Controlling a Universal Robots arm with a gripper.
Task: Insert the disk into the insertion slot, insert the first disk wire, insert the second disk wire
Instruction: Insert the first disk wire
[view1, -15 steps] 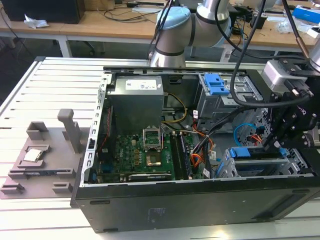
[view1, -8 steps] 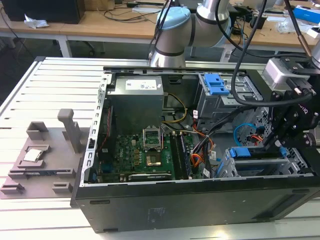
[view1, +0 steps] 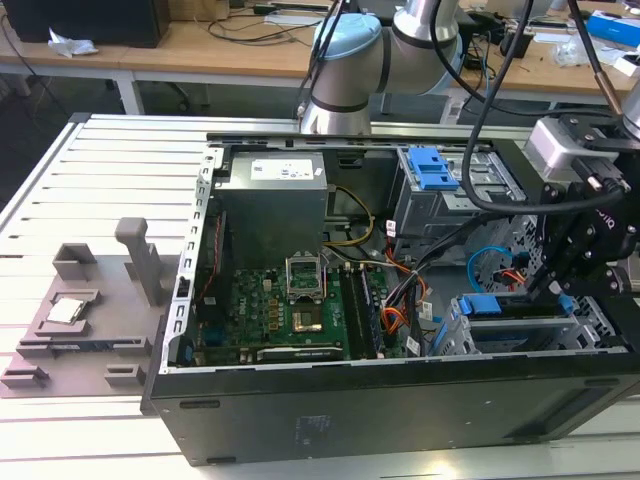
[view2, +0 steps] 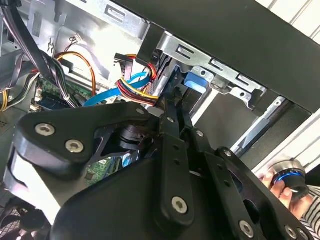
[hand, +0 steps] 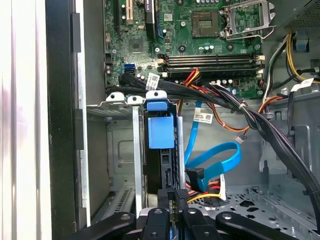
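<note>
The disk (view1: 505, 308), in its bright blue carrier, sits inside the insertion slot (view1: 452, 338) at the case's front corner on the exterior view's right. In the first wrist view the disk (hand: 161, 131) stands edge-on between the slot's grey walls (hand: 120, 150). My gripper (view1: 552, 288) hangs over the disk's rear end. Its thin black fingers are shut together, and their tips (hand: 172, 196) lie at the disk's end edge. I cannot tell whether they touch it. A blue flat cable (hand: 216, 159) with a black plug (hand: 195, 176), and a red-yellow-black wire bundle (hand: 207, 187), lie loose beside the disk.
The taller grey cage with a blue latch (view1: 435, 170) stands behind the slot. Thick black cable bundles (hand: 235, 107) cross the bay beside the motherboard (view1: 290, 320). A person's hand (view2: 274, 181) rests outside the case wall. A grey fixture plate (view1: 85, 320) lies on the exterior view's left.
</note>
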